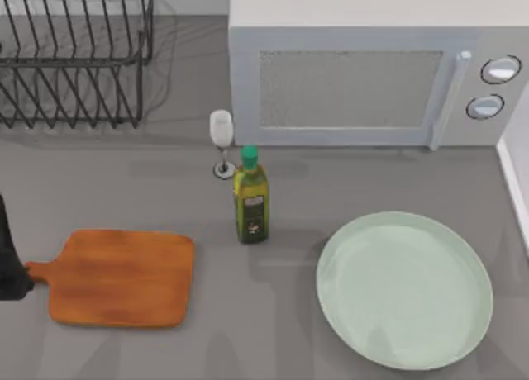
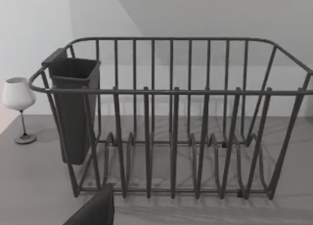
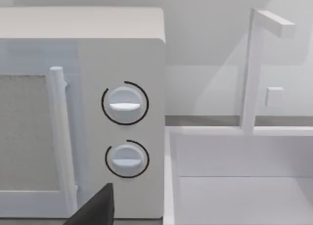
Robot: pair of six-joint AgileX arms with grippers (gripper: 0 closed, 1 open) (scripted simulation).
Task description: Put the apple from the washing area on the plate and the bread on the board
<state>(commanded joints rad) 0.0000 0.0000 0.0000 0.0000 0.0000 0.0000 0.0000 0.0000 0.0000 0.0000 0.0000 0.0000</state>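
The orange-brown wooden board (image 1: 120,278) lies at the table's front left, its handle pointing left, with nothing on it. The pale green plate (image 1: 404,290) sits bare at the front right. The apple and the bread are out of view. Part of my left arm (image 1: 8,264) shows dark at the left edge, just beside the board's handle. A dark piece of my left gripper (image 2: 93,210) faces the wire dish rack (image 2: 171,117). A dark piece of my right gripper (image 3: 93,208) faces the microwave's dials (image 3: 124,105) and a white sink (image 3: 244,186).
A green-capped oil bottle (image 1: 250,197) and a wine glass (image 1: 221,140) stand between board and plate. The white microwave (image 1: 364,66) fills the back. The dish rack (image 1: 74,58), with a dark cup holder (image 2: 73,107), stands back left. A white tap (image 3: 254,63) rises over the sink.
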